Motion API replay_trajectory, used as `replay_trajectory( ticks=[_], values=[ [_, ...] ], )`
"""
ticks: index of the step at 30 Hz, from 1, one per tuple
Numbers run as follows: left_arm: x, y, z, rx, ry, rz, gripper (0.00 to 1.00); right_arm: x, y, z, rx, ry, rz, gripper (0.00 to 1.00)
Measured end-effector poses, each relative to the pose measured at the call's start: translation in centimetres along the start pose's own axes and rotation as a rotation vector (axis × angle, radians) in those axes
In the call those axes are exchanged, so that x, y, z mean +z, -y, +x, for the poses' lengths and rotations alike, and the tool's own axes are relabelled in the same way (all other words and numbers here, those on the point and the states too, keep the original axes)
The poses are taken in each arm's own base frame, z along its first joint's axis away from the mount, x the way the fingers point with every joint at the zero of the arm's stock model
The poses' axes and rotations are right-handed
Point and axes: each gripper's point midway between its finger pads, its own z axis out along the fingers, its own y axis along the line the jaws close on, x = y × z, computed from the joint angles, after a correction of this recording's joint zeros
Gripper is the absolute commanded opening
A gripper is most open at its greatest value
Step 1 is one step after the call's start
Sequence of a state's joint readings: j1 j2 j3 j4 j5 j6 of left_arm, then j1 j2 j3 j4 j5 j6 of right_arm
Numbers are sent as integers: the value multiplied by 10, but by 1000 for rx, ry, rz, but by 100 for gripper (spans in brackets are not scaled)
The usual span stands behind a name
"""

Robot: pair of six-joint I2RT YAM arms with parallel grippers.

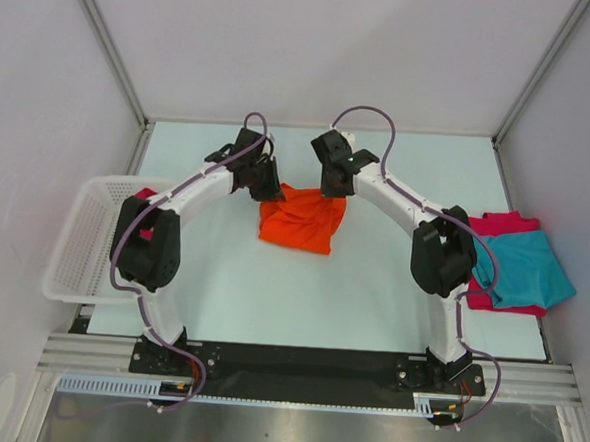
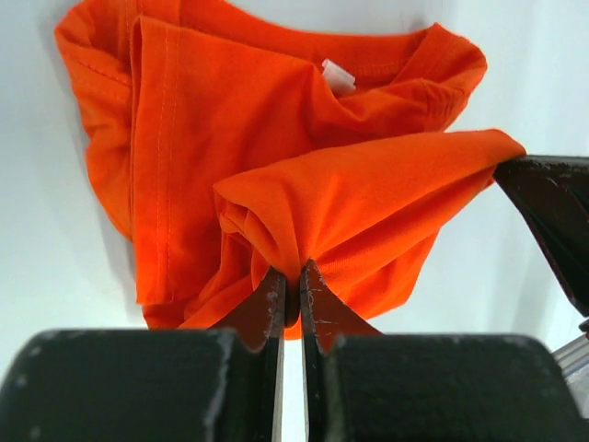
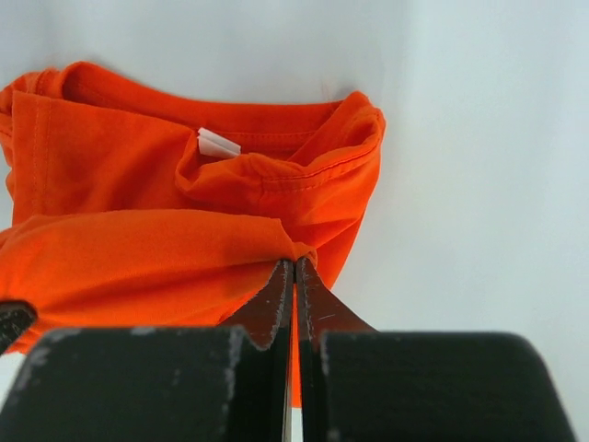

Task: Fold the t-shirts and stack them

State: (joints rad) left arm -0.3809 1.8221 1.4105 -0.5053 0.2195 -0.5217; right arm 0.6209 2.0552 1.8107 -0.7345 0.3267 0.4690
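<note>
The orange t-shirt (image 1: pixel 300 221) lies bunched in the middle of the surface (image 1: pixel 270 305), between the white basket (image 1: pixel 67 257) on the left and a teal t-shirt (image 1: pixel 532 271) stacked on a crimson t-shirt (image 1: pixel 500 225) at the right. The step in hand looks like the folding of this orange one. The left fingers (image 2: pixel 274 299) are pressed together on a gathered fold of orange cloth. The right fingers (image 3: pixel 276 295) are likewise clamped on the same fold a little way along, so a short span of cloth hangs between the two arms. That held span runs left to right, roughly parallel to the near edge of the surface. The collar (image 2: pixel 386 55) and its white tag (image 2: pixel 338 76) show beyond the pinched fold in both wrist views. The bundle is too crumpled to tell its true long axis with confidence, though from above it reads slightly wider than deep. The next move probably calls for both arms to travel together, keep the span taut, lay it flat over the body and only then let go. Uneven travel would likely twist the fold.
</note>
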Motion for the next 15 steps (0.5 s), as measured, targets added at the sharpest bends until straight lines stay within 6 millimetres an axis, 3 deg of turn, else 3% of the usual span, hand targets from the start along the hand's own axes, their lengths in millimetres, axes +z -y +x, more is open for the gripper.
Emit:
replay_trajectory(
  ticks=[8, 15],
  values=[
    [24, 4, -34, -10, 6, -14, 0, 10, 10, -16, 26, 17, 19, 0],
    [46, -6, -50, -41, -2, -35, 0, 35, 9, -39, 44, 37, 23, 0]
  ],
)
